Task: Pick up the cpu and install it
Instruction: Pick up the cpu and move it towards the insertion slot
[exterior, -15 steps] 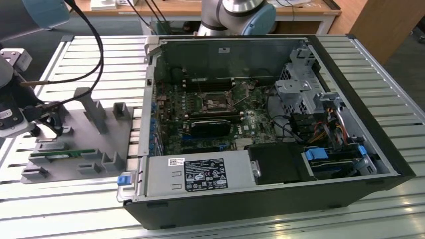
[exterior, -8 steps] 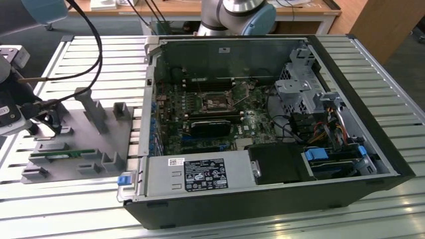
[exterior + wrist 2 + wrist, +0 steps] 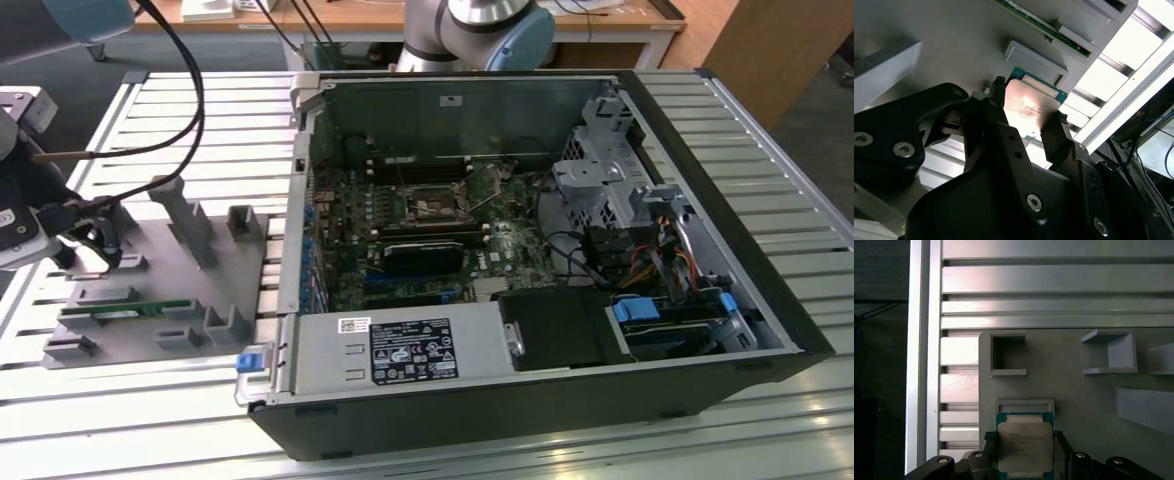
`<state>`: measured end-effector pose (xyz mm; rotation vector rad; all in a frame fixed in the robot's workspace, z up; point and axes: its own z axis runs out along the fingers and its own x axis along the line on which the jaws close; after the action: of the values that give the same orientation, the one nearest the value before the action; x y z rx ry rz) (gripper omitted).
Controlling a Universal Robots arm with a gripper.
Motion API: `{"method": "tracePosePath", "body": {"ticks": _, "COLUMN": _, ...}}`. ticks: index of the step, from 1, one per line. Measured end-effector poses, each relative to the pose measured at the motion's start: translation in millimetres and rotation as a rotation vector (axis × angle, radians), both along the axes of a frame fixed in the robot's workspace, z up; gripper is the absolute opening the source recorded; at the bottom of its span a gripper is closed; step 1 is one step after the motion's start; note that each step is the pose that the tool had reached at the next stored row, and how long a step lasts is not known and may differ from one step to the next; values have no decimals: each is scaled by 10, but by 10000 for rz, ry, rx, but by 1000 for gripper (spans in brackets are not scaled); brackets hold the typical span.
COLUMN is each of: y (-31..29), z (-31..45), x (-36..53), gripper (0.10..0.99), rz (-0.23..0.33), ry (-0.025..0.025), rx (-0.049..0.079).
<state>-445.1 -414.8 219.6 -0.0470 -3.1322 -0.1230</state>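
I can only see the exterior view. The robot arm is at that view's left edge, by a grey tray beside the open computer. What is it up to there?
Observer: In the first wrist view, a silver-topped cpu is between the claw's fingers over the grey tray, next to a small raised ledge.
Operator: Has the robot grabbed it?
Observer: In the second wrist view, the claw is down right at the cpu. It is gripping it.

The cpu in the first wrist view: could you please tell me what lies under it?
Under the cpu is the grey fixture plate, with a raised grey stop beside one edge; what sits directly beneath is hidden by the chip.
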Motion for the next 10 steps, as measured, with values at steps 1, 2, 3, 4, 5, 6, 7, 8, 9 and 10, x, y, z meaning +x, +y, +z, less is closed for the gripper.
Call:
{"method": "tracePosePath", "body": {"ticks": 1, "y": 0, "z": 5, "x": 0, "gripper": 537, "rz": 0, "ry": 0, "rx": 0}}
{"method": "tracePosePath", "body": {"ticks": 2, "y": 0, "z": 11, "x": 0, "gripper": 537, "rz": 0, "ry": 0, "rx": 0}}
{"method": "tracePosePath", "body": {"ticks": 3, "y": 0, "z": 16, "x": 0, "gripper": 537, "rz": 0, "ry": 0, "rx": 0}}
{"method": "tracePosePath", "body": {"ticks": 4, "y": 0, "z": 20, "x": 0, "gripper": 537, "rz": 0, "ry": -1, "rx": 1}}
{"method": "tracePosePath", "body": {"ticks": 5, "y": 0, "z": 26, "x": 0, "gripper": 537, "rz": 0, "ry": 0, "rx": 0}}
{"method": "tracePosePath", "body": {"ticks": 6, "y": 0, "z": 33, "x": 0, "gripper": 537, "rz": 0, "ry": 0, "rx": 0}}
{"method": "tracePosePath", "body": {"ticks": 7, "y": 0, "z": 40, "x": 0, "gripper": 537, "rz": 0, "ry": 1, "rx": 0}}
{"method": "tracePosePath", "body": {"ticks": 8, "y": 0, "z": 47, "x": 0, "gripper": 537, "rz": 0, "ry": 2, "rx": -1}}
{"method": "tracePosePath", "body": {"ticks": 9, "y": 0, "z": 52, "x": 0, "gripper": 537, "rz": 0, "ry": 0, "rx": 0}}
{"method": "tracePosePath", "body": {"ticks": 10, "y": 0, "z": 58, "x": 0, "gripper": 537, "rz": 0, "ry": 0, "rx": 0}}
